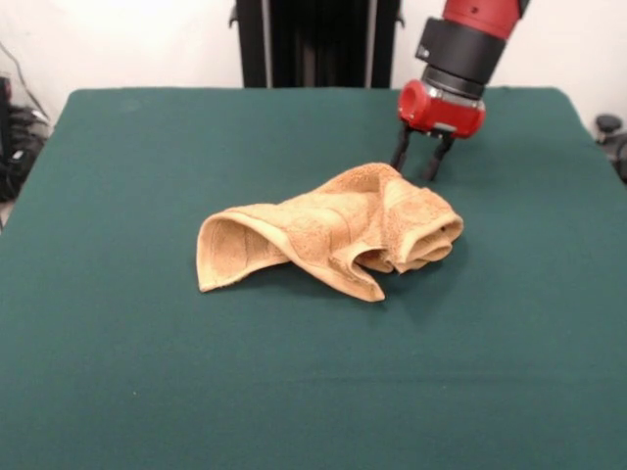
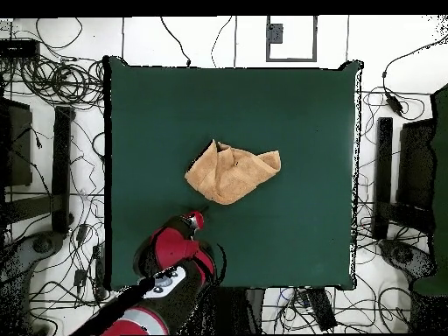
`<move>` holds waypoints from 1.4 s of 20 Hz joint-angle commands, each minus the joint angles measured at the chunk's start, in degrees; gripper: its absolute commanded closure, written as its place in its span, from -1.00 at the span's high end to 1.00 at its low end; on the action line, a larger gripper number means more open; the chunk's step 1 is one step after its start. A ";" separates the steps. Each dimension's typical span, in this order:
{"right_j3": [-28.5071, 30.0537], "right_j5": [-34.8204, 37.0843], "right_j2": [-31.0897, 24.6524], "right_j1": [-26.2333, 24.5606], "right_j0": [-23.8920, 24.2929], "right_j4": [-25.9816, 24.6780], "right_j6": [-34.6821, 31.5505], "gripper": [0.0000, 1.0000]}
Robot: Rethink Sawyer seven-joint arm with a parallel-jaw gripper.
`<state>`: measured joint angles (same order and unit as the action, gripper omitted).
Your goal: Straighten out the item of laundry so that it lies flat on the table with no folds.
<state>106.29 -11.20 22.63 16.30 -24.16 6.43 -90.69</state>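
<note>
While the towel sits crumpled mid-frame on the table, I log flattening undone; gripper parted, empty, upper right.

No writing, label, brand, number or sign can be read in either view, not on the towel, the counter or the red arm.
</note>
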 commanded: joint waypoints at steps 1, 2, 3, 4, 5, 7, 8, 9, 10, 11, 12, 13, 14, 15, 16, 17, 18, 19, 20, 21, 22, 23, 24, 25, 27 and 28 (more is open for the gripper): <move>-23.21 -14.37 -4.13 -25.58 15.60 10.86 -13.21 1.00; -23.27 -12.22 -4.53 -24.92 16.05 10.39 -12.78 1.00; -23.54 -7.53 -5.92 -23.55 17.53 8.86 -11.62 1.00; -23.84 -4.07 -7.21 -22.61 18.90 7.65 -10.68 1.00; -24.14 -0.60 -8.51 -21.66 20.27 6.45 -9.73 1.00; -24.90 5.46 -10.98 -20.39 22.88 4.54 -7.80 1.00; -25.18 7.53 -11.76 -20.07 23.71 4.12 -7.39 1.00; -25.55 10.92 -13.01 -19.61 25.00 3.74 -6.75 1.00; -25.79 12.56 -13.53 -19.48 25.56 3.64 -6.74 1.00; -25.90 14.87 -14.26 -19.19 26.32 3.70 -6.77 1.00; -26.02 15.97 -14.47 -19.10 26.60 3.81 -7.14 1.00; -25.84 17.41 -14.80 -18.82 26.99 4.11 -7.84 1.00; -25.81 18.11 -14.94 -18.66 27.22 4.12 -8.52 1.00; -25.55 18.59 -15.13 -18.30 27.54 3.83 -8.99 1.00; -25.50 18.82 -15.35 -18.11 27.84 3.40 -9.27 1.00; -25.13 18.98 -15.62 -17.76 28.25 3.06 -9.70 1.00; -24.76 18.59 -16.03 -17.49 28.77 2.52 -9.95 1.00; -24.62 18.36 -16.18 -17.35 28.95 2.04 -10.23 1.00; -24.48 18.13 -16.33 -17.21 29.13 1.57 -10.51 1.00; -24.14 17.70 -16.72 -17.01 29.60 1.01 -10.74 1.00; -24.52 17.74 -16.78 -17.27 29.56 0.66 -11.15 1.00; -24.41 17.25 -17.05 -17.19 29.87 -0.02 -11.37 1.00; -24.61 17.27 -17.12 -17.26 29.88 -0.36 -11.72 1.00; -24.57 17.16 -17.24 -17.17 30.03 -0.81 -11.94 1.00; -24.73 17.42 -17.31 -17.11 30.16 -1.24 -12.30 1.00; -24.84 17.44 -17.32 -17.11 30.17 -1.44 -12.42 1.00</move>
<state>91.32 37.31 5.55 18.70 0.53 7.18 -90.69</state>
